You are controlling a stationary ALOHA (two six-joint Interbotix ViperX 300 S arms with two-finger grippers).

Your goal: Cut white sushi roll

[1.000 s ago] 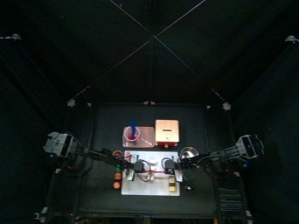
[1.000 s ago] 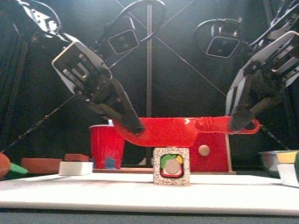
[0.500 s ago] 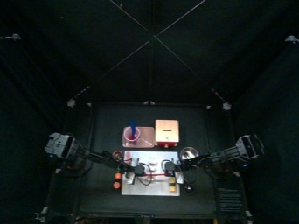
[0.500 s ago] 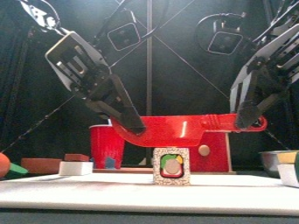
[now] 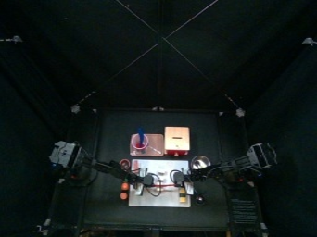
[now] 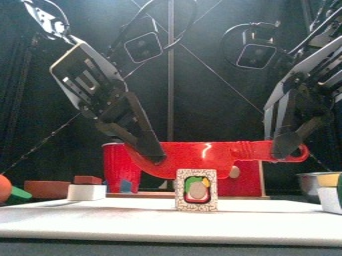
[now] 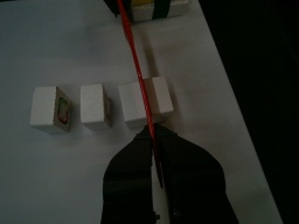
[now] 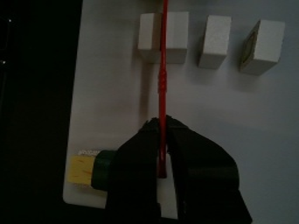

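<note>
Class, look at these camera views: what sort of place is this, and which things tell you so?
Probably a robot test pen, not a kitchen: black curtains surround a small black table, two robot arms hold a red knife over a pale cutting board, and the white sushi roll looks like a toy.

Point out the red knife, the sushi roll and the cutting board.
red knife [image 6: 214,151], front view, flat of the blade.
sushi roll [image 7: 152,97], left wrist view, top of the piece under the blade.
cutting board [image 8: 117,114], right wrist view, bare surface beside the blade.
</note>
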